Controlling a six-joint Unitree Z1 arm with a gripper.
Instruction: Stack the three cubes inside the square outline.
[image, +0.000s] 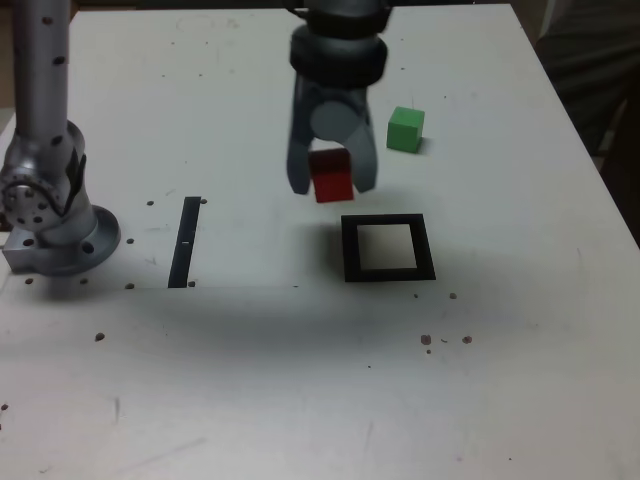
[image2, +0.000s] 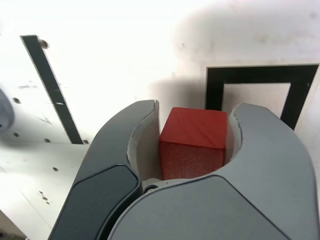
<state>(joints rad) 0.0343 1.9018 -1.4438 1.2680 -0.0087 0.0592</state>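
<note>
From my remote station, the exterior view runs left to right across the white desk (image: 300, 400). The arm's metal base (image: 50, 225) stands well to the left of the square outline (image: 388, 247). A narrow black strip (image: 185, 241) lies between that base and the outline. Next comes my pincer (image: 331, 186), clamped tight on the red cube (image: 331, 174), which hangs clear of the desk just up and left of the outline, not yet over its pale centre. The outline itself holds nothing. The green cube (image: 405, 129) sits on the desk behind the outline, slightly toward its right side, well apart from it. I see no yellow cube in either view. The wrist view shows the red cube wedged between both jaws.
</note>
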